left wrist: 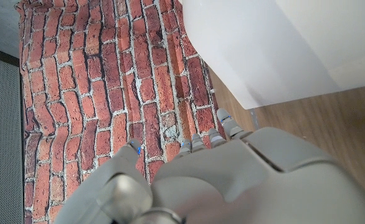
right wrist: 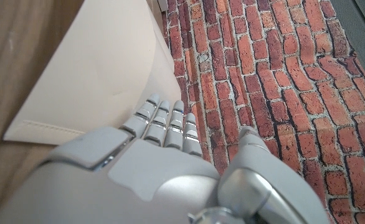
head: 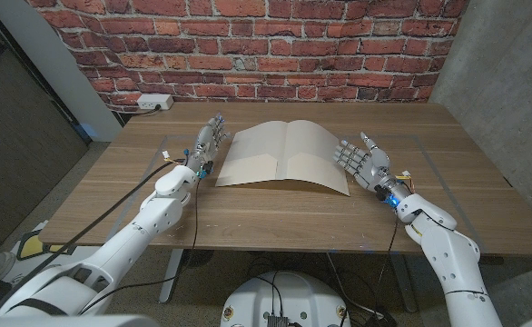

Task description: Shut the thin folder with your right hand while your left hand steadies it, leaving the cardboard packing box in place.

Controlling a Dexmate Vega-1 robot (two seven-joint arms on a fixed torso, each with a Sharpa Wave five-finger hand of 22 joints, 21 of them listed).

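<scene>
On the wooden table (head: 275,213), mid-surface, the thin folder (head: 284,156) lies open, cream leaves spread to either side of a centre crease. Crease runs away from the robot toward the brick wall (head: 248,45); long axis of the open spread runs left to right.

Left hand (head: 207,143) stands just beside the folder's left edge, fingers (head: 217,127) reaching toward the wall, close together, holding nothing. Contact with the folder cannot be told.

Right hand (head: 361,159) stands just beside the right leaf, palm upright, fingers (head: 348,154) loosely apart, thumb out, holding nothing. Right wrist view shows fingertips (right wrist: 164,115) near the leaf's edge; touching or not is unclear.

Right leaf's near corner rests on the table. Left wrist view cuts off most of the folder (left wrist: 263,43).
</scene>
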